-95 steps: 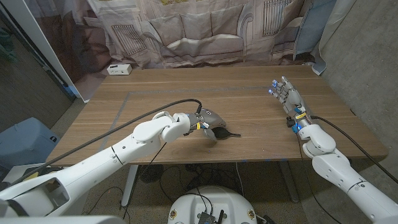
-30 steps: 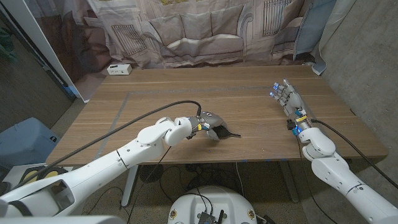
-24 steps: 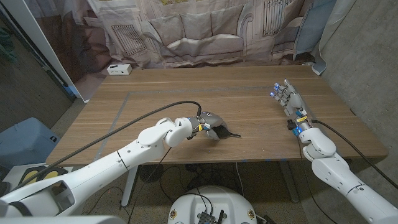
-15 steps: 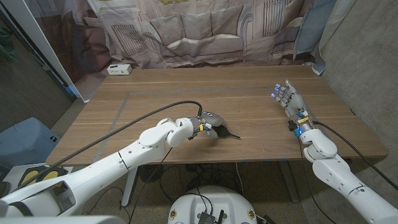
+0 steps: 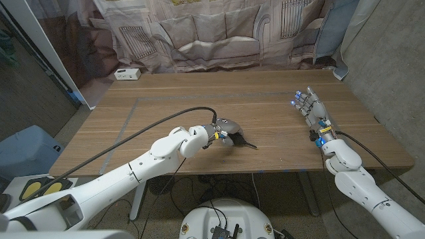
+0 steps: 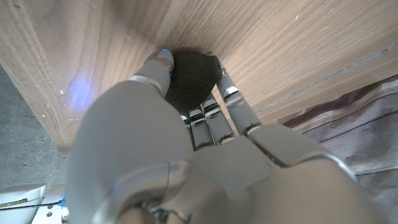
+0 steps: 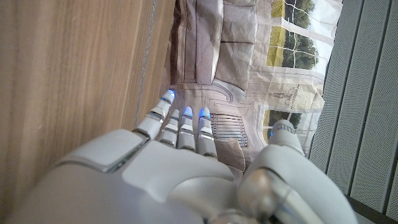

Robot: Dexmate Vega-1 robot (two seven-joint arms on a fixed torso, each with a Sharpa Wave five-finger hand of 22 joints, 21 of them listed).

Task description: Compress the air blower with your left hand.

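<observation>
Left hand (image 5: 222, 132) clenched around black air blower (image 5: 240, 141) on counter (image 5: 265, 119), nozzle pointing right. Right hand (image 5: 312, 109) released, fingers spread, well apart near right edge.

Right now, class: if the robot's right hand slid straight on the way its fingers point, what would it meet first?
Nothing on the table, it seems. The right hand points toward the far edge of the wooden table; the way looks free until the printed backdrop curtain beyond, though depth is unclear.

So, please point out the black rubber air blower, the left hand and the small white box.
black rubber air blower (image 6: 191, 79), left wrist view, round bulb
left hand (image 5: 222, 131), head view, back
small white box (image 5: 127, 74), head view, top
</observation>
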